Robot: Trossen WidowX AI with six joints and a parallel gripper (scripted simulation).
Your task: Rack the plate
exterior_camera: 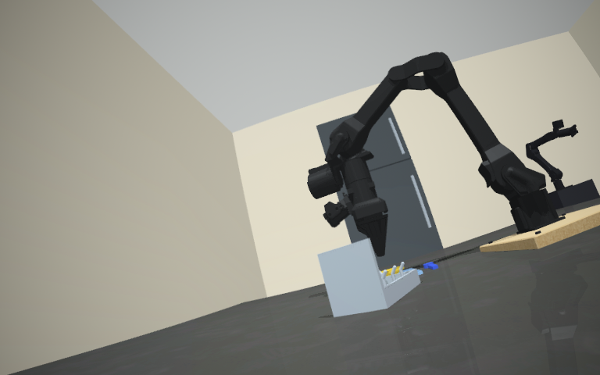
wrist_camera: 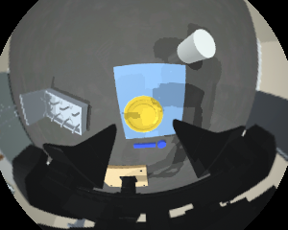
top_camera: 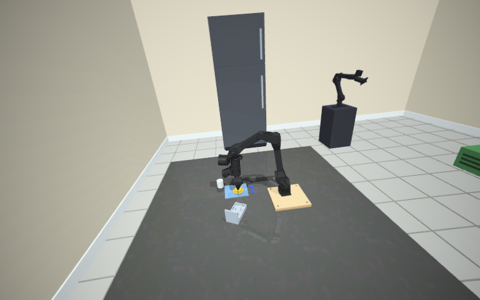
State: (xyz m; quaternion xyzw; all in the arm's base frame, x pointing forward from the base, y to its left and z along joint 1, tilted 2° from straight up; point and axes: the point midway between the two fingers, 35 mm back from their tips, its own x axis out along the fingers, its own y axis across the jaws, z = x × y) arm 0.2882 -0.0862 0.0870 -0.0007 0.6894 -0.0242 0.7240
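The yellow plate (top_camera: 238, 191) (exterior_camera: 390, 270) (wrist_camera: 143, 114) lies flat on a light blue mat (top_camera: 229, 194) (wrist_camera: 130, 86). My gripper (top_camera: 237, 187) (exterior_camera: 380, 253) (wrist_camera: 144, 125) is open and empty, pointing down above the plate. In the wrist view the fingertips stand to either side of the plate's lower half. The pale grey dish rack (top_camera: 231, 216) (exterior_camera: 351, 283) (wrist_camera: 34, 106) stands apart from the mat, to the left in the wrist view. It has a tall end panel and several short rails. Its slots hold nothing that I can see.
A white cylinder (top_camera: 220, 183) (wrist_camera: 197, 46) stands off the mat's far right corner in the wrist view. A small blue utensil (top_camera: 251, 189) (exterior_camera: 430, 266) (wrist_camera: 145, 146) lies beside the mat, on the side toward the arm's wooden base board (top_camera: 294, 203) (exterior_camera: 573, 230) (wrist_camera: 116, 176).
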